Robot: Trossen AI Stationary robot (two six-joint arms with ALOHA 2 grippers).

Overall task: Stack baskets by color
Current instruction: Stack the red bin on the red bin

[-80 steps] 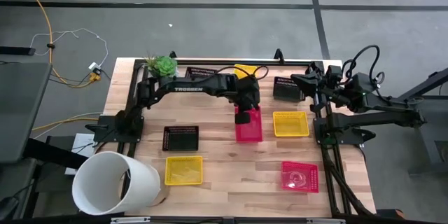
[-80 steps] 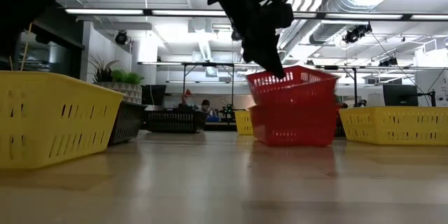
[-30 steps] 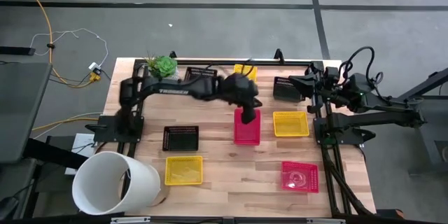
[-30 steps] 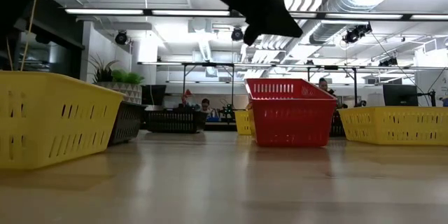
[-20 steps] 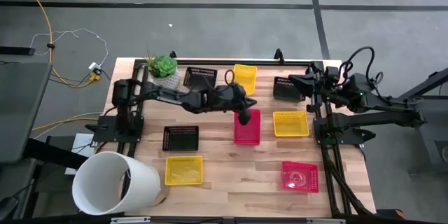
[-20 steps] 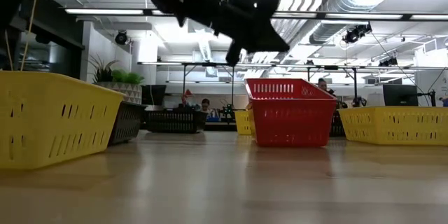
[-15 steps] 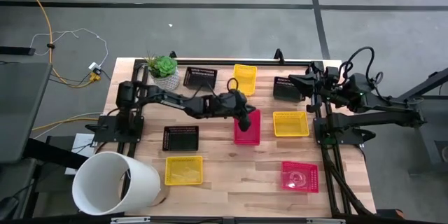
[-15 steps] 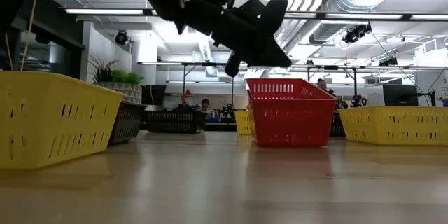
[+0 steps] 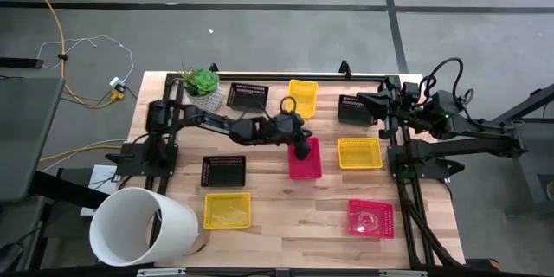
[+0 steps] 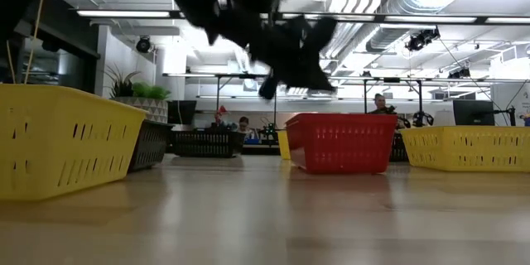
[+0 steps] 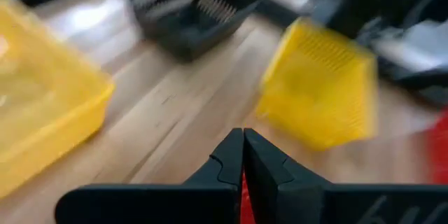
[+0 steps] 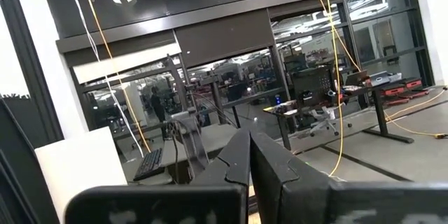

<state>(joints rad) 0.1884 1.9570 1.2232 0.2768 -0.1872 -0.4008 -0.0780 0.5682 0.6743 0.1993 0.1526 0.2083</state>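
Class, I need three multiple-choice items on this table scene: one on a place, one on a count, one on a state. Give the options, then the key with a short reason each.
1. Where does the potted plant stand?
A. at the table's far left corner
B. beside the white cylinder
C. inside a yellow basket

2. How many yellow baskets lie singly on the table?
A. one
B. three
C. five

3. How is the left end effector?
A. shut, holding nothing
B. shut on a black basket
C. wide open

Key:
1 A, the high view shows it at the far left corner.
2 B: one near the cylinder, one at the far edge, one at the right.
3 A, its fingers meet with nothing between them, by the red basket stack.
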